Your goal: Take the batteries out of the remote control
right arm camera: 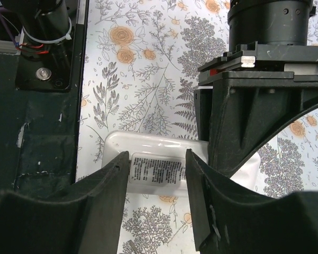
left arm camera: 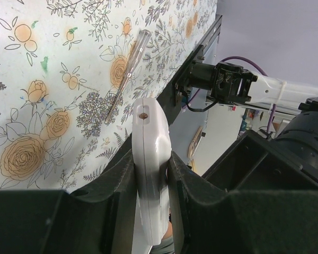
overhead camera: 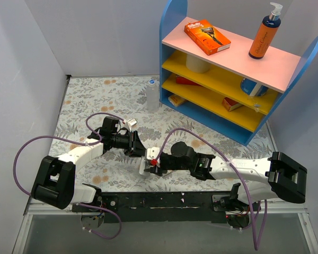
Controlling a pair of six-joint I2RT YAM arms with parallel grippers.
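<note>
The white remote control (overhead camera: pixel 146 161) hangs just above the floral table between both grippers. My left gripper (overhead camera: pixel 137 146) is shut on one end of it; in the left wrist view the remote (left arm camera: pixel 147 132) stands edge-on, clamped between the black fingers of that gripper (left arm camera: pixel 150 159). In the right wrist view the remote (right arm camera: pixel 148 145) lies crosswise, showing a face with a printed label. My right gripper (right arm camera: pixel 157 159) is open, its fingertips straddling the label, and it also shows in the top view (overhead camera: pixel 155 165). No batteries are visible.
A slim clear tester pen (left arm camera: pixel 128 71) lies on the cloth near the remote. A clear blue-capped bottle (overhead camera: pixel 152 95) stands at the back. A blue shelf unit (overhead camera: pixel 228 58) with boxes and a pump bottle fills the back right. A black base strip (overhead camera: pixel 164 200) runs along the near edge.
</note>
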